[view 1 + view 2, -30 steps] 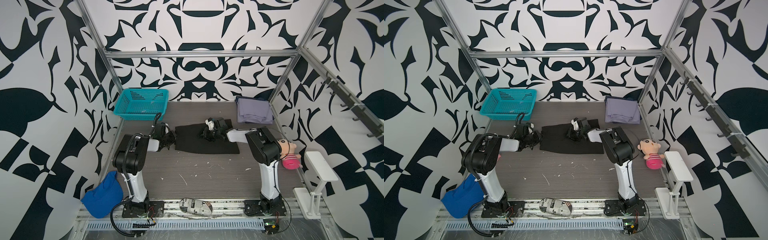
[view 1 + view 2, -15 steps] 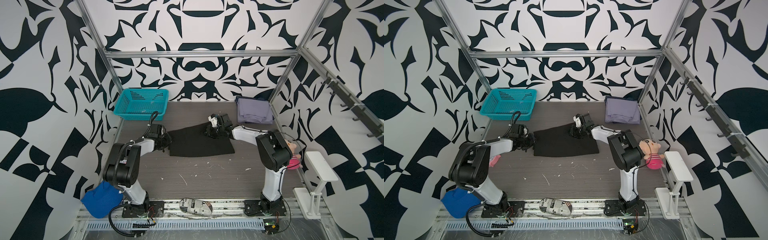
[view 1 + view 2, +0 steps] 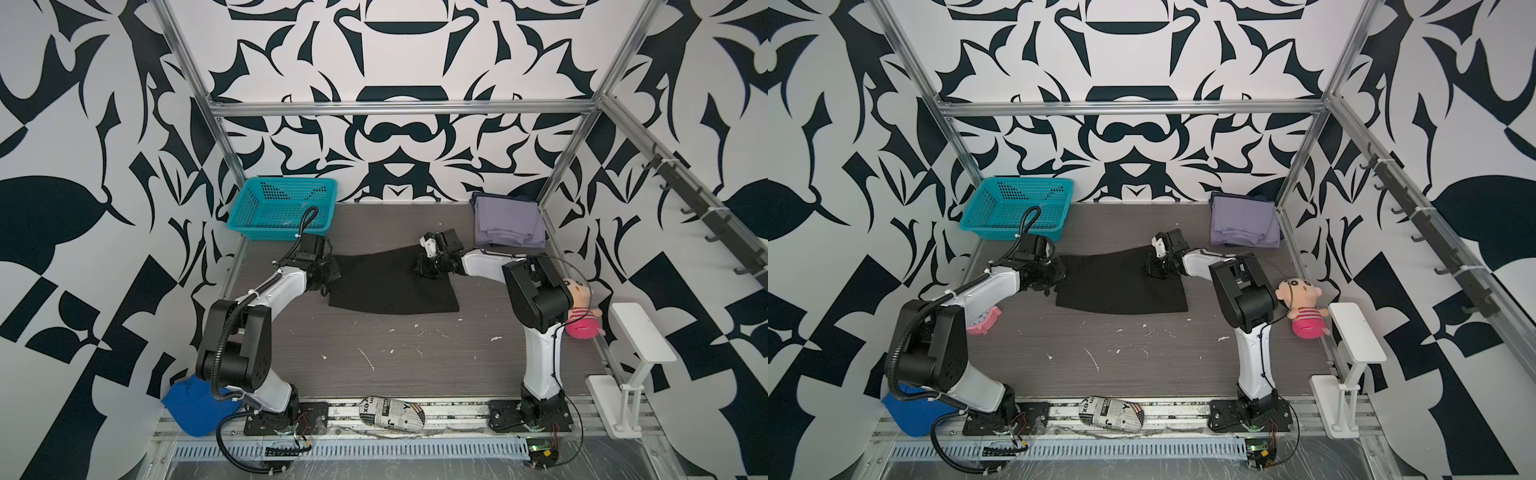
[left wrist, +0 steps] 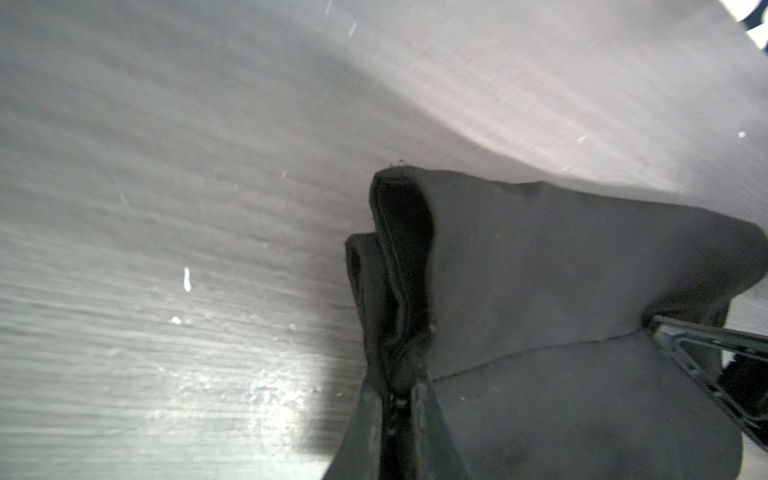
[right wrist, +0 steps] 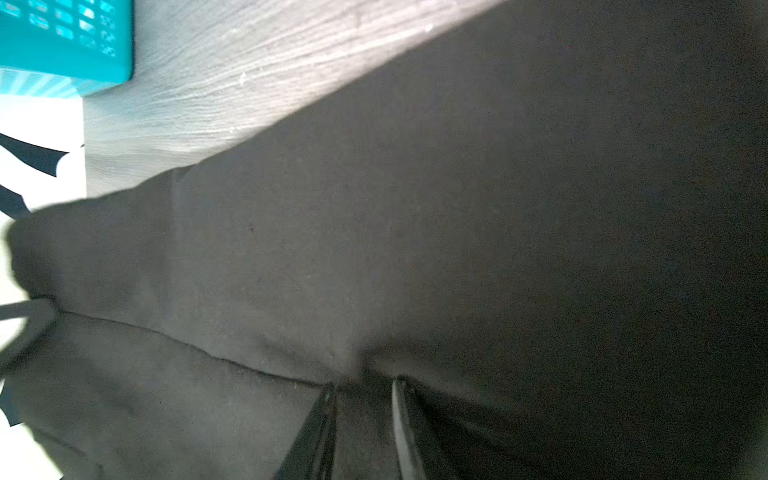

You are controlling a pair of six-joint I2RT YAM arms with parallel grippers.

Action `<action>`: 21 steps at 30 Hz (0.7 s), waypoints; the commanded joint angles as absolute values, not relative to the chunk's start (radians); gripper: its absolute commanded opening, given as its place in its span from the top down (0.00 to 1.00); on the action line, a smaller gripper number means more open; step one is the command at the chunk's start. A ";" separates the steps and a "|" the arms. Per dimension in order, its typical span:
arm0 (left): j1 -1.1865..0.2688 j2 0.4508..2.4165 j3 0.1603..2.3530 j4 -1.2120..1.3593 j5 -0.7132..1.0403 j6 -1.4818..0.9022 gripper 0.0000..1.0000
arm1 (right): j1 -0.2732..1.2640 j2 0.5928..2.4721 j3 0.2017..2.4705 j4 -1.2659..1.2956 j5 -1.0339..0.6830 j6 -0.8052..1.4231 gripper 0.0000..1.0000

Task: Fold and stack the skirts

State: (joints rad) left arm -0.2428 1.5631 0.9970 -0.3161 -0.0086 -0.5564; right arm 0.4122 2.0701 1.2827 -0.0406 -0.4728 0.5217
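While my left gripper (image 3: pixel 329 277) pinched the left edge of the black textured cloth skirt (image 3: pixel 390 289), spread on the grey wood-grain tabletop (image 3: pixel 374 365), my right gripper (image 3: pixel 420 270) clamped a fold near its far right corner; the folded pale lavender skirt (image 3: pixel 507 226) sat beyond.

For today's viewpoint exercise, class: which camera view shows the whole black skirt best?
A top view: the black skirt shows whole, with the left gripper and right gripper at its far corners. Each wrist view shows a large part of the skirt, but not all of it.
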 commanded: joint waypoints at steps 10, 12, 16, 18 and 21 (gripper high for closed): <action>-0.473 1.664 1.299 -0.496 -0.167 -0.550 1.00 | 0.414 2.123 1.205 0.040 -0.505 0.597 0.74; -0.509 1.707 1.371 -0.519 -0.170 -0.551 1.00 | 0.414 2.122 1.196 0.051 -0.507 0.598 0.74; -0.578 1.810 1.512 -0.550 -0.164 -0.552 1.00 | 0.409 2.127 1.177 0.085 -0.523 0.612 0.75; -0.612 1.872 1.587 -0.564 -0.151 -0.560 1.00 | 0.407 2.136 1.170 0.099 -0.527 0.617 0.75; -0.653 1.956 1.681 -0.583 -0.133 -0.579 1.00 | 0.402 2.137 1.146 0.130 -0.528 0.627 0.75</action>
